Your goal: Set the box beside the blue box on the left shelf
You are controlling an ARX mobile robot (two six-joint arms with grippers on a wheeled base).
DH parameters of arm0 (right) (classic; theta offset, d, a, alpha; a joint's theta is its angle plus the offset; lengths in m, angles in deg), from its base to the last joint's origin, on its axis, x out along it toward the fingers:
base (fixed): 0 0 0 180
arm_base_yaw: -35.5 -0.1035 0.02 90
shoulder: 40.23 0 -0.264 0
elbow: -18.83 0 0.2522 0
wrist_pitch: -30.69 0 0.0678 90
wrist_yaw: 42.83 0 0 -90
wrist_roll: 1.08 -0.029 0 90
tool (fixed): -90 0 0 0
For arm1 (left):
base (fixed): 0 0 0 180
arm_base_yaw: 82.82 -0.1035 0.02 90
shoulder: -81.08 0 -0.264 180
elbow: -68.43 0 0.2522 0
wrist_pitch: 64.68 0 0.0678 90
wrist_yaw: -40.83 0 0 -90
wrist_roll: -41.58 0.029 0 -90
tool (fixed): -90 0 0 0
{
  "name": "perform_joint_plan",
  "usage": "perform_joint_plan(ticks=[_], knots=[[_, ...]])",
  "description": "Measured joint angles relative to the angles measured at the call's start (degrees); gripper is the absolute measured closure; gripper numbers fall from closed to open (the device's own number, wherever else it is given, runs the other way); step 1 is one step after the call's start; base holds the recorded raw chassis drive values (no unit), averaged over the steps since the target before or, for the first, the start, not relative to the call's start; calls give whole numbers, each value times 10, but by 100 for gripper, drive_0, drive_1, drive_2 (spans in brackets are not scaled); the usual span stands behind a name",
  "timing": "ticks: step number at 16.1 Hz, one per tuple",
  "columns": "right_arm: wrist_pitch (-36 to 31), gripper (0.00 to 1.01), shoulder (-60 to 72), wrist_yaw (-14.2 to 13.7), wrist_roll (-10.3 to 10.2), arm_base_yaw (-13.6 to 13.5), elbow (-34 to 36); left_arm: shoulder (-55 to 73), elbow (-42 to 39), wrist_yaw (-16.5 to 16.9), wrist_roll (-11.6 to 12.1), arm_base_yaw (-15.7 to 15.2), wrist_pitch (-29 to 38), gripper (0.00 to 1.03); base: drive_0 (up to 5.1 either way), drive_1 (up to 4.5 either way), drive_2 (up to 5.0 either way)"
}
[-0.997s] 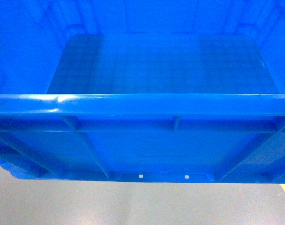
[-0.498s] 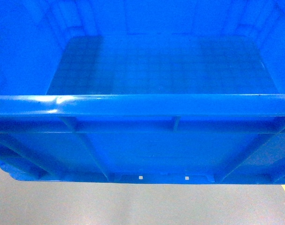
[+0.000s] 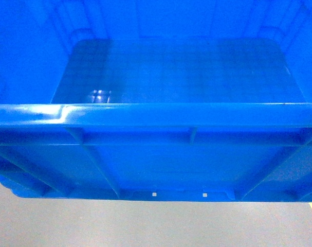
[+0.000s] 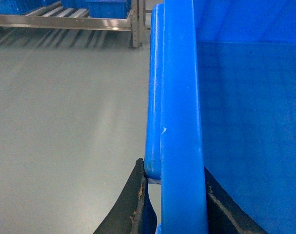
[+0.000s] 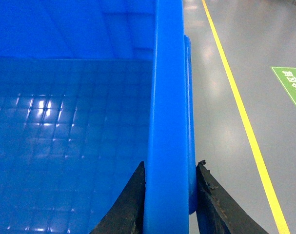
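In the head view, the large bright-blue plastic crate with a thick flat rim (image 3: 156, 115) filled nearly the whole picture, carried off the ground with its ribbed near wall and 2 small white marks at the bottom edge showing, and only a strip of plain grey floor (image 3: 145, 224) below it; neither arm nor any shelf appeared there. In the left wrist view, the left pincer (image 4: 172, 204) was clenched on the crate's left rim, 1 dark finger outside the wall and 1 inside, and far off across the grey floor stood the low rack of grey metal rails with roller tracks (image 4: 65, 19), bearing another blue box (image 4: 106, 7) at its top edge. In the right wrist view, the right pincer (image 5: 168, 200) gripped the opposite rim the same way, beside a yellow floor line (image 5: 240, 112) and a green floor sign (image 5: 291, 87). As I judged it, the lift was done and the carry was under way; the approach to the rack and the setting-down beside the other box were left. The floor looked smooth, glossy and bare, in a warehouse-like room.
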Motion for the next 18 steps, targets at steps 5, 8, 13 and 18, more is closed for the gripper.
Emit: perform_joint_plan(ticks=[5, 8, 13, 18], knots=[[1, 80, 0, 0, 0, 0, 0, 0, 0, -1, 0, 0, 1, 85, -1, 402, -404], [-1, 80, 0, 0, 0, 0, 0, 0, 0, 0, 0, 0, 1, 85, 4, 407, -399], [0, 80, 0, 0, 0, 0, 0, 0, 0, -1, 0, 0, 1, 85, 2, 405, -401], [0, 80, 0, 1, 0, 0, 0, 0, 0, -1, -1, 0, 0, 85, 2, 406, -403]])
